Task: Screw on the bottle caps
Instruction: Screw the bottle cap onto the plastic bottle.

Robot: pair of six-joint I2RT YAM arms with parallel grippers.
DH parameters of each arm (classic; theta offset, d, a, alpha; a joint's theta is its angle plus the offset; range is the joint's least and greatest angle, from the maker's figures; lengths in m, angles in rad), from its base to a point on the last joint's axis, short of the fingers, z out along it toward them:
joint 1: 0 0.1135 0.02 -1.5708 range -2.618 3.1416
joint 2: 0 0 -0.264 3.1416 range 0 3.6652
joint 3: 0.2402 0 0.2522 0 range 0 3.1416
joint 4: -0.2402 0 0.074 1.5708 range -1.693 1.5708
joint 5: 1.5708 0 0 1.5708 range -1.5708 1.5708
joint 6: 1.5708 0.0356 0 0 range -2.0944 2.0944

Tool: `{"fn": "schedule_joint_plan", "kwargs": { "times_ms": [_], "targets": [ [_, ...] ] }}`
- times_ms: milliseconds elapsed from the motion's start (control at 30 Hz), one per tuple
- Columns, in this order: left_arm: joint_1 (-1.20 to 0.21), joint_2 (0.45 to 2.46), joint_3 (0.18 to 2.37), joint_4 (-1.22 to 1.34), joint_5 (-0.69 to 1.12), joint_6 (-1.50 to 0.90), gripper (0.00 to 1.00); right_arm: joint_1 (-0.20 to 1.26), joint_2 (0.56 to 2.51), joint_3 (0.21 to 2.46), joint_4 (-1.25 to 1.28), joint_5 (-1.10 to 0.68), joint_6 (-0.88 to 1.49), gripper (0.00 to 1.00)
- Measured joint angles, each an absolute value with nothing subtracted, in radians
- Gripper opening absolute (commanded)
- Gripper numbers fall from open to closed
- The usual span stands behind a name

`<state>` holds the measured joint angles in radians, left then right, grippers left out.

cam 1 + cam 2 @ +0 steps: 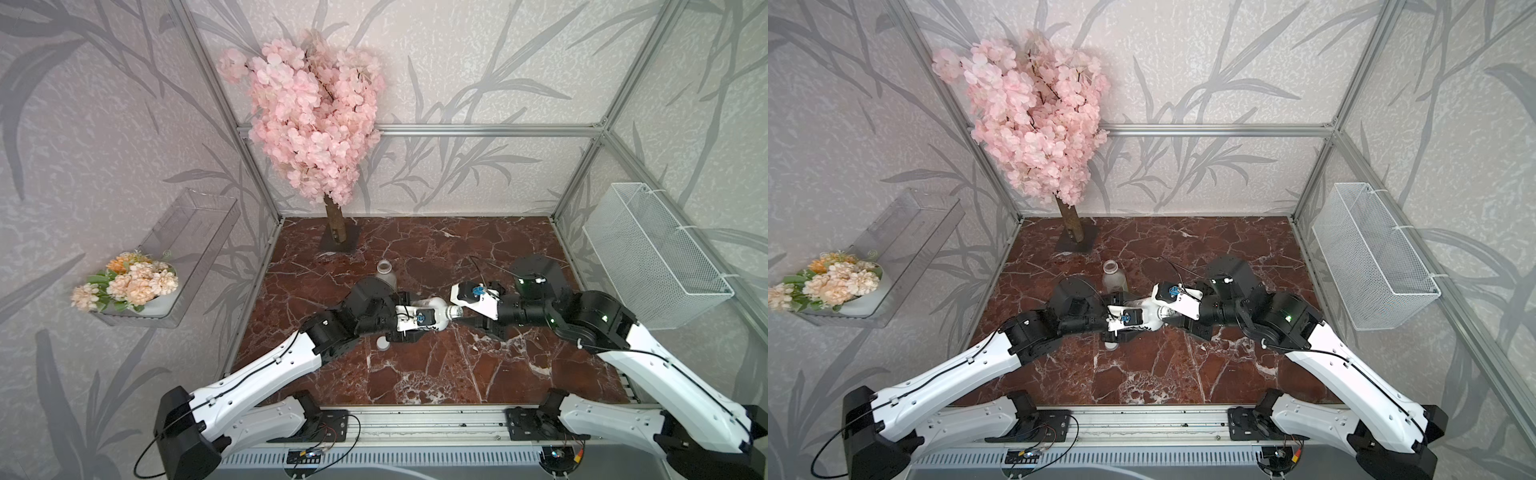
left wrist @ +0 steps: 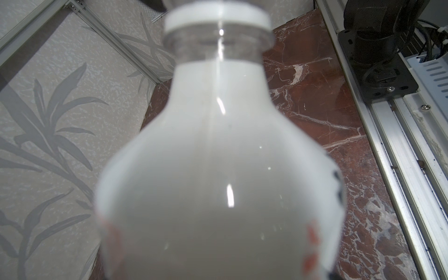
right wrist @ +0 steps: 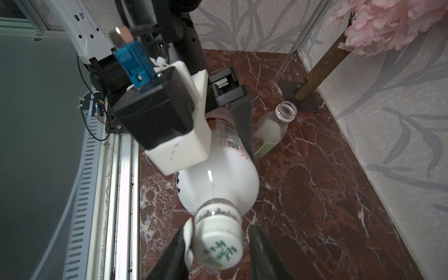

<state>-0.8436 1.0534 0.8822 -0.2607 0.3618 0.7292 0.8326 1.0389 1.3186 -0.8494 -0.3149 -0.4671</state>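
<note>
My left gripper [image 1: 428,318] is shut on the white-wrapped bottle [image 3: 218,174] and holds it tilted above the marble table, neck towards the right arm. This bottle fills the left wrist view, hiding the fingers. A white cap with green print [image 3: 218,242] sits on its neck. My right gripper [image 3: 220,228] stands open around that cap: one finger pad touches its side, the other finger is a small gap away. The clear bottle [image 1: 386,274] stands upright and uncapped behind the left arm. A plain white cap [image 1: 381,343] lies on the table under the left wrist.
A pink blossom tree [image 1: 316,116] stands on a dark base plate [image 1: 338,243] at the back left of the table. A white mesh basket [image 1: 652,253] hangs on the right wall. A clear shelf with flowers [image 1: 124,286] hangs on the left wall. An aluminium rail [image 1: 415,419] runs along the front.
</note>
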Motion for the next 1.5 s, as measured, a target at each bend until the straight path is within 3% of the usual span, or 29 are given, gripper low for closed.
{"fn": "schedule_joint_plan", "kwargs": {
  "times_ms": [167, 533, 967, 1500],
  "targets": [
    [-0.844, 1.053, 0.882, -0.261, 0.361, 0.729, 0.6, 0.833, 1.045, 1.318, -0.849, -0.315, -0.457, 0.39],
    [-0.843, 1.053, 0.882, -0.262, 0.355, 0.725, 0.6, 0.833, 1.05, 1.317, -0.85, -0.315, -0.422, 0.0],
    [-0.842, 1.012, 0.792, -0.109, 0.139, 0.804, 0.6, 0.813, 1.174, 1.395, -0.857, -0.279, 0.008, 0.0],
    [-0.849, 1.0, 0.649, 0.218, -0.161, 0.982, 0.6, 0.675, 1.197, 1.249, -0.551, -0.492, 0.757, 0.0]
  ]
}}
